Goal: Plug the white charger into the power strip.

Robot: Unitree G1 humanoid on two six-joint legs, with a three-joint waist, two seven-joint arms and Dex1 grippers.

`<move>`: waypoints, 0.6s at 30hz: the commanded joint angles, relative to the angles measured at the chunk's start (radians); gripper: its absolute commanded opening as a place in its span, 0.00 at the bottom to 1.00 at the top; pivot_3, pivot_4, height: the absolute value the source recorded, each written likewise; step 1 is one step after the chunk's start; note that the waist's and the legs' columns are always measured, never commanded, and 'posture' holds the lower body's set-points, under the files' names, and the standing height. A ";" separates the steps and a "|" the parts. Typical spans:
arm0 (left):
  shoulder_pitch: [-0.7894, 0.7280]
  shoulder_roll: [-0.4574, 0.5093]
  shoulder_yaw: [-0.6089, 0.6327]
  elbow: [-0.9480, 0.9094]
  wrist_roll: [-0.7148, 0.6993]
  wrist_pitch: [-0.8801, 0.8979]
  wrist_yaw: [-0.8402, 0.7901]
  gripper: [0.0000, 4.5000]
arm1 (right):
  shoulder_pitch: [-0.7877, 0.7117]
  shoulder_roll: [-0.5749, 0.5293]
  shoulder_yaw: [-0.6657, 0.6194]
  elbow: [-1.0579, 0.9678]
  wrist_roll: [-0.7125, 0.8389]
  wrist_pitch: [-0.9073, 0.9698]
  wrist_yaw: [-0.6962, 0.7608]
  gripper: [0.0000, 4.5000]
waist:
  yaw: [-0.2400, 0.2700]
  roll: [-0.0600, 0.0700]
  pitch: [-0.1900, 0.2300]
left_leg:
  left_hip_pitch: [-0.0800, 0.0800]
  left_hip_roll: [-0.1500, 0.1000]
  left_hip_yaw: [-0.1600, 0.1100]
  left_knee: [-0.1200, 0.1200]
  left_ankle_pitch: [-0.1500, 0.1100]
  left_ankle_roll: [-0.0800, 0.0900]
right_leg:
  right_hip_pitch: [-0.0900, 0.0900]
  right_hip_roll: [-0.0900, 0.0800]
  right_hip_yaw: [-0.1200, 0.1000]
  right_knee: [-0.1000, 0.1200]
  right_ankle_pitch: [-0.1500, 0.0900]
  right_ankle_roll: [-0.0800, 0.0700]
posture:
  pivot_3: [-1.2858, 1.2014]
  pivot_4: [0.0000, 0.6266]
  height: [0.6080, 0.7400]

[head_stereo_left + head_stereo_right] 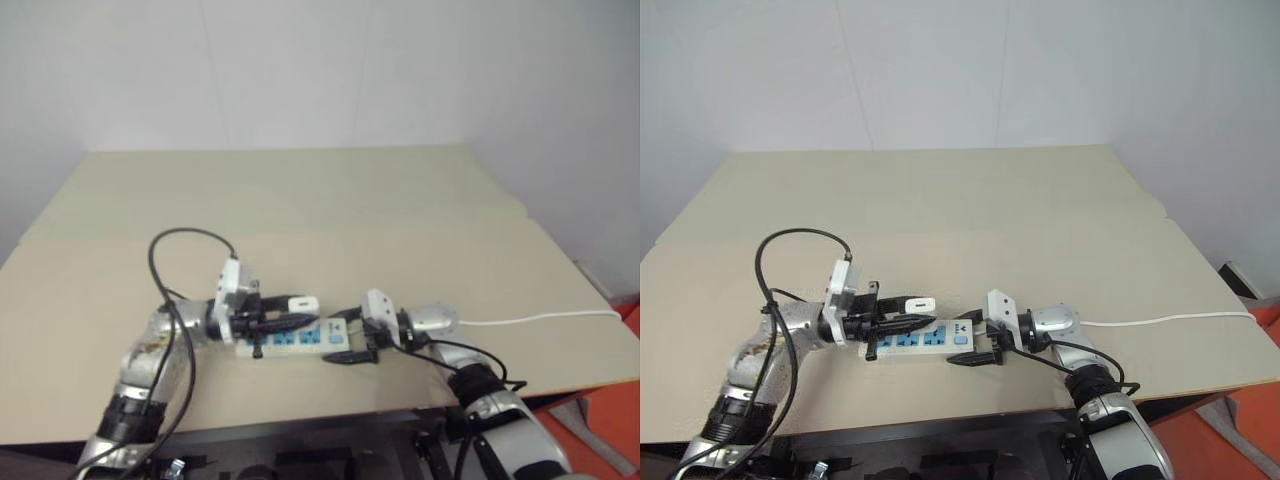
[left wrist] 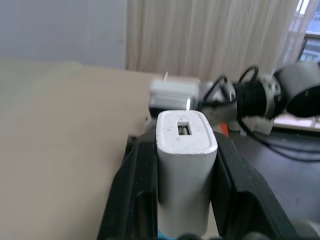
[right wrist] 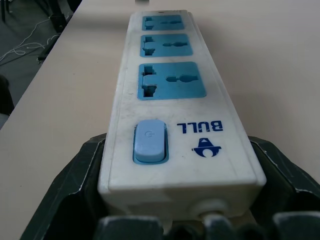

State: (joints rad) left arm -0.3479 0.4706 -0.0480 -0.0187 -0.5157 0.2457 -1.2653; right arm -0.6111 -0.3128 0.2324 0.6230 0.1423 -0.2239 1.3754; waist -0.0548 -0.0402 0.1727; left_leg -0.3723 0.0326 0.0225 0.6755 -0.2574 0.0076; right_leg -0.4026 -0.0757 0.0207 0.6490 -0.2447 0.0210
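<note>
The power strip [image 3: 172,95] lies on the table [image 1: 300,190], its switch end clamped by the right gripper [image 1: 352,340]. Just above it, the left gripper [image 1: 280,320] pinches the white charger [image 2: 184,165]. Misaligned prongs could jam against a socket face.

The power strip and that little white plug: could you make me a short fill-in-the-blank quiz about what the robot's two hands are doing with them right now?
1. The left gripper is shut on the white ____.
2. The right gripper clamps the power strip at the end that has its ____.
3. The power strip shows ____ blue sockets, all with nothing plugged in.
4. The power strip lies on a beige ____.

Missing words: charger; switch; three; table
</note>
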 commanded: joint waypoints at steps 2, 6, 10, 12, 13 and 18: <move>-0.006 -0.025 -0.023 0.048 0.033 -0.109 -0.033 0.22 | 0.028 -0.017 0.037 -0.024 -0.025 0.033 0.021 0.76 | 0.007 0.000 0.000 | 0.000 0.000 0.000 0.000 0.000 0.000 | 0.000 0.000 0.000 0.000 0.000 0.000 | 0.52 0.24 1.00; -0.012 -0.039 -0.033 0.079 0.046 -0.142 -0.043 0.22 | 0.036 -0.022 0.037 -0.040 -0.022 0.045 0.020 0.76 | 0.010 0.000 0.000 | -0.001 0.000 0.001 0.000 0.000 0.000 | 0.000 0.000 0.000 0.000 0.000 0.000 | 0.52 0.24 1.00; -0.020 -0.057 -0.047 0.112 0.062 -0.171 -0.047 0.22 | 0.043 -0.025 0.037 -0.054 -0.022 0.056 0.018 0.76 | 0.011 0.000 0.000 | -0.001 0.000 0.001 0.000 0.000 0.001 | 0.000 0.000 0.000 -0.001 0.000 0.000 | 0.52 0.24 1.00; -0.023 -0.065 -0.053 0.126 0.069 -0.182 -0.048 0.22 | 0.046 -0.025 0.037 -0.062 -0.021 0.062 0.016 0.76 | 0.012 0.000 0.000 | -0.001 0.000 0.001 0.000 0.000 0.001 | 0.000 0.000 0.000 -0.001 0.000 0.000 | 0.52 0.24 1.00; -0.025 -0.068 -0.056 0.131 0.071 -0.187 -0.048 0.22 | 0.047 -0.026 0.037 -0.066 -0.021 0.064 0.015 0.76 | 0.012 0.000 0.000 | -0.001 0.000 0.001 0.000 0.000 0.001 | 0.000 0.000 0.000 -0.001 0.000 0.000 | 0.52 0.24 1.00; -0.036 -0.084 -0.065 0.179 0.093 -0.234 -0.053 0.22 | 0.057 -0.030 0.035 -0.085 -0.019 0.077 0.011 0.76 | 0.013 0.000 0.000 | -0.001 0.000 0.001 0.000 0.000 0.001 | 0.000 0.000 0.000 -0.001 0.000 0.000 | 0.52 0.24 1.00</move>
State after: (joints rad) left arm -0.3677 0.3911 -0.1061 0.1469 -0.4331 0.0406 -1.3131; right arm -0.5777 -0.3359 0.2298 0.5491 0.1423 -0.1700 1.3711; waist -0.0417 -0.0401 0.1727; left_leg -0.3734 0.0326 0.0232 0.6756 -0.2579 0.0084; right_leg -0.4029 -0.0760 0.0204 0.6480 -0.2447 0.0211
